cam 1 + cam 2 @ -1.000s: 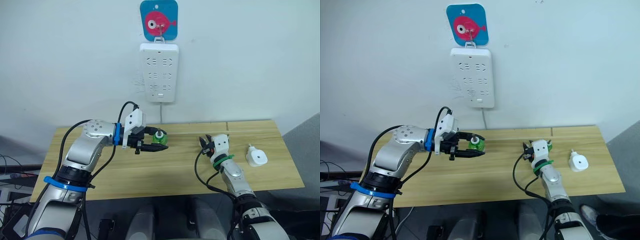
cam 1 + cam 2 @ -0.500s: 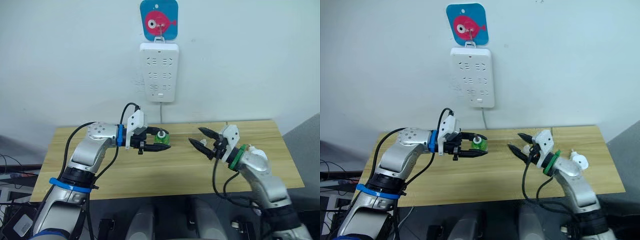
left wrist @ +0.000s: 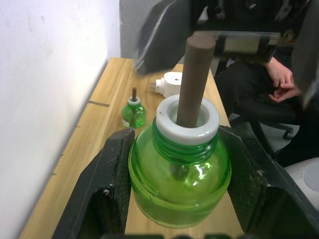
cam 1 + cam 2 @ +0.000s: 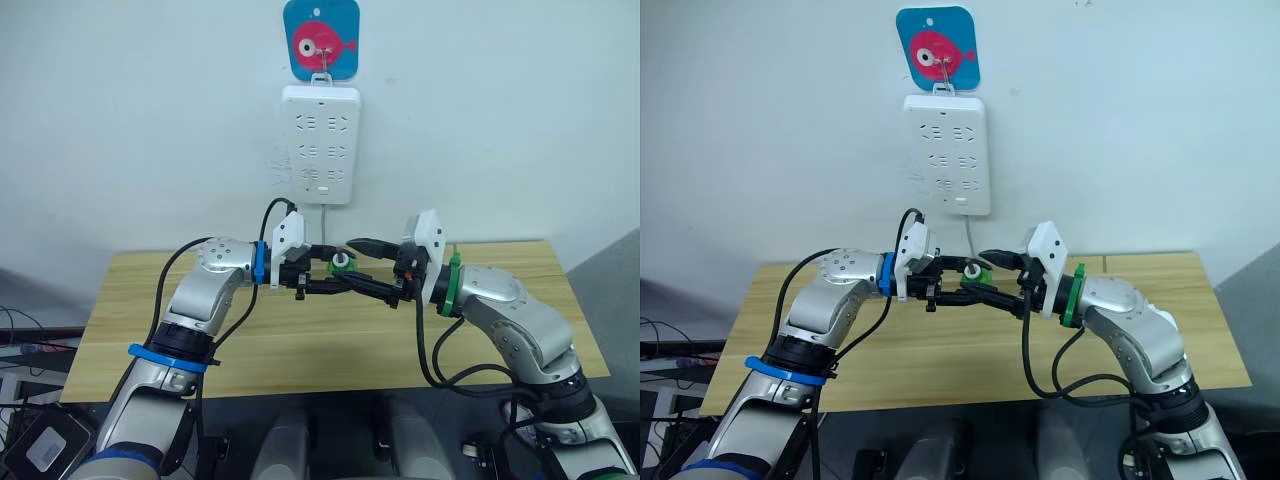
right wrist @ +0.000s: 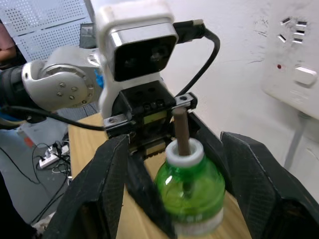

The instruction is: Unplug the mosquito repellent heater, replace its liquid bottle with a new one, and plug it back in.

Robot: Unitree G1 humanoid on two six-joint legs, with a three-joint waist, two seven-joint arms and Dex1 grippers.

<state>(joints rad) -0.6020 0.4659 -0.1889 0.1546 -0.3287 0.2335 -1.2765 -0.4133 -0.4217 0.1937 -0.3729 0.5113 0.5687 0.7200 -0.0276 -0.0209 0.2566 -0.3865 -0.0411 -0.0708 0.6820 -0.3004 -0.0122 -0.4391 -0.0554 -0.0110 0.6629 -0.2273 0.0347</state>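
L hand (image 4: 322,279) grips green bottle (image 3: 179,172) at belly; R hand (image 4: 372,268) wide around it. Light, slick plastic, fragile wick: take at neck.

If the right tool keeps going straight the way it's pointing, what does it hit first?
Most likely the green liquid bottle, held in the left tool. The right tool is open, its fingers either side of the bottle, so going on brings it against the bottle, then the left tool's fingers just behind. Depth is uncertain.

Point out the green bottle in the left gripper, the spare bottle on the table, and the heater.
green bottle (image 3: 179,169): left wrist view, green body.
spare bottle (image 3: 133,113): left wrist view, green body.
heater (image 3: 169,83): left wrist view, white housing.
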